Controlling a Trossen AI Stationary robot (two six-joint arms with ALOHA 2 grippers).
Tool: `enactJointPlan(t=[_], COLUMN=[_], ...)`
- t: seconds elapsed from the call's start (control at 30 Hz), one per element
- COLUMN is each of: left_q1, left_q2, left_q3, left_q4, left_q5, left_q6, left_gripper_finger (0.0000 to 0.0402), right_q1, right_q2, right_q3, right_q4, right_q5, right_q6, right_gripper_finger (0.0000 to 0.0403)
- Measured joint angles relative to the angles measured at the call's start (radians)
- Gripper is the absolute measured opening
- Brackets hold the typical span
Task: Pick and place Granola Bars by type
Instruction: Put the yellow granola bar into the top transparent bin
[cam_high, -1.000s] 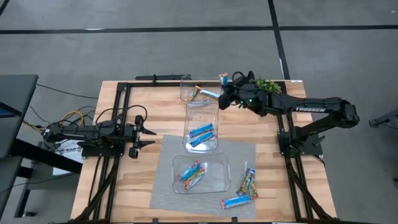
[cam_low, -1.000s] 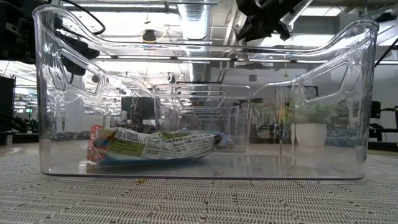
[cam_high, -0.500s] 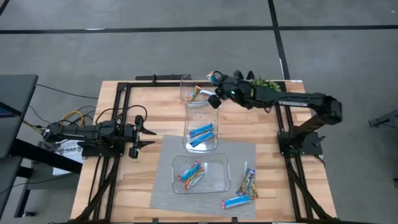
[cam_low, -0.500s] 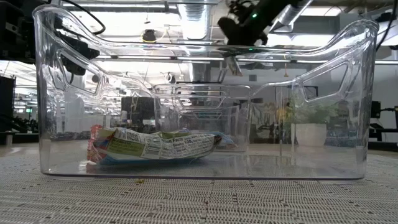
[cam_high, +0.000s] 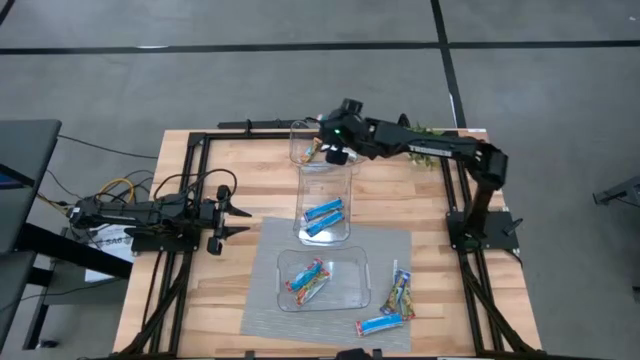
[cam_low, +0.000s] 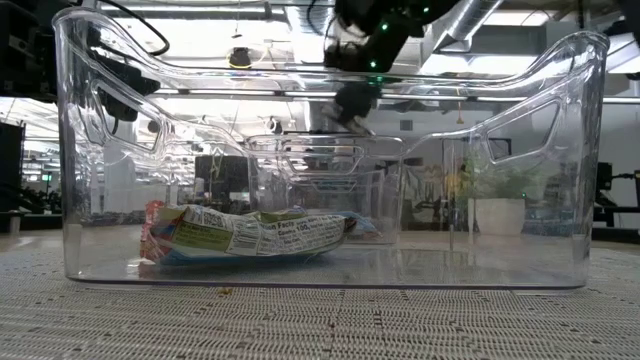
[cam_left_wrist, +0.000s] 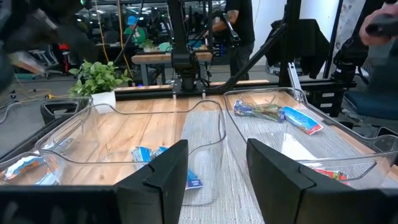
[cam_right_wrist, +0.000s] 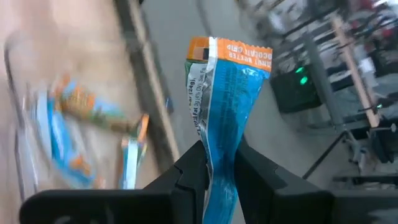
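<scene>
High view: since the earlier frame the right pincer (cam_high: 336, 138) has swung leftward from beside the plant (cam_high: 430, 133) to the far clear bin (cam_high: 300, 140). The left pincer (cam_high: 238, 211) stays parked at the table's (cam_high: 230, 170) left side, jaws apart, holding nothing.

Low view: the right pincer (cam_low: 352, 100) now hangs above the bins behind the near bin (cam_low: 560, 200).

Right wrist view: the right pincer (cam_right_wrist: 214, 171) is clamped on a blue-and-orange granola bar (cam_right_wrist: 222, 93), long axis in line with the fingers, orange end pointing away from them.
</scene>
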Motion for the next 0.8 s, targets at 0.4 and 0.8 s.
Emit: enactJointPlan(t=[0.4,0.8], left_q1=[0.000,0.000], left_q2=[0.000,0.000], left_q3=[0.000,0.000], left_q4=[0.000,0.000], left_q5=[0.000,0.000], left_q6=[-0.005,-0.005], left_gripper_finger=[0.0158,0.0158], right_q1=[-0.013,-0.032], right_q2=[0.161,0.193], right_q3=[0.156,0.153], right_q4=[-0.285,-0.346], right_q5=[-0.149,-0.188], right_q6=[0.005,0.023], right_gripper_finger=[0.0066,0.0066])
